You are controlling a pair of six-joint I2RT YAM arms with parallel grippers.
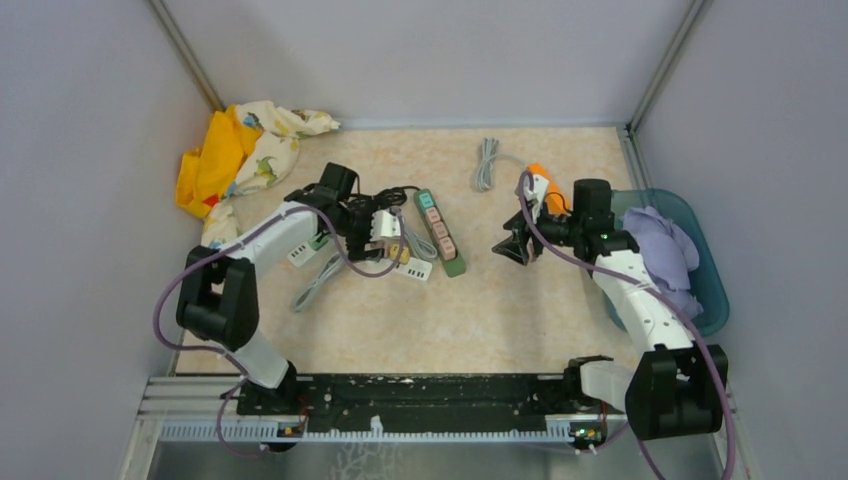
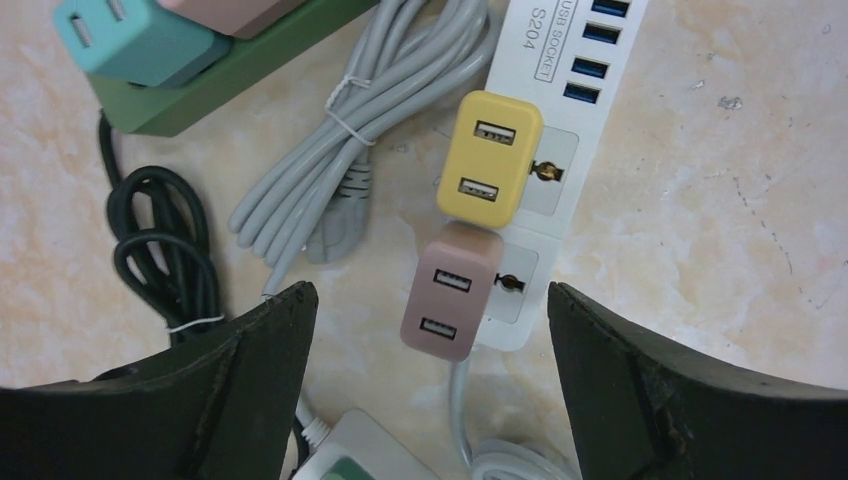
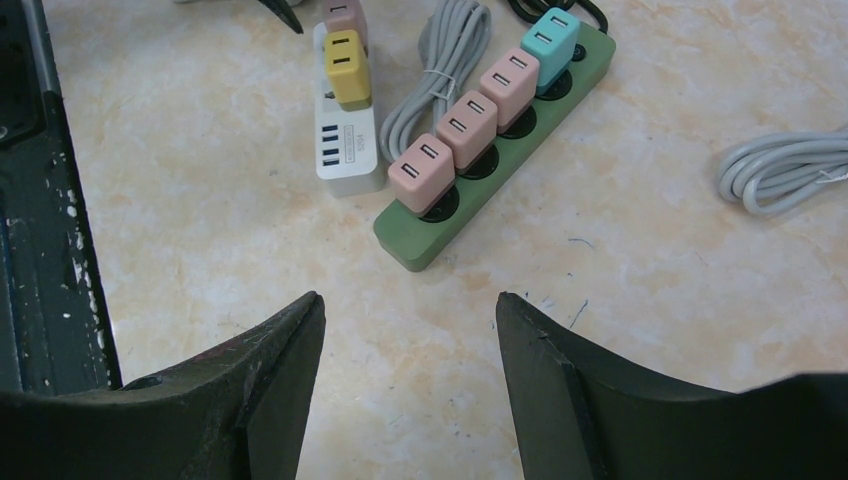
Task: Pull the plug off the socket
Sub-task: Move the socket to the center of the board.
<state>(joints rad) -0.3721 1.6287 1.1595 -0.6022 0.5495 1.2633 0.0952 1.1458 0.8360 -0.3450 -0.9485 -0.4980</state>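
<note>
left gripper (image 2: 430, 292), wide open and empty, hovered over the mauve square usb plug (image 2: 450, 305) at the near end of the white plastic power strip (image 2: 548, 60), plug in line between its jaws; right gripper (image 1: 515, 248), half open and empty, well apart.

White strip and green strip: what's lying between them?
A tied grey cable bundle lies between the white strip and the green strip. The right wrist view shows it plainly, and the left wrist view shows it too.

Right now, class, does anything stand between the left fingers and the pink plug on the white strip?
Nothing visible does. The pink plug shows unobstructed between the left fingers; the grey cable lies aside.
</note>
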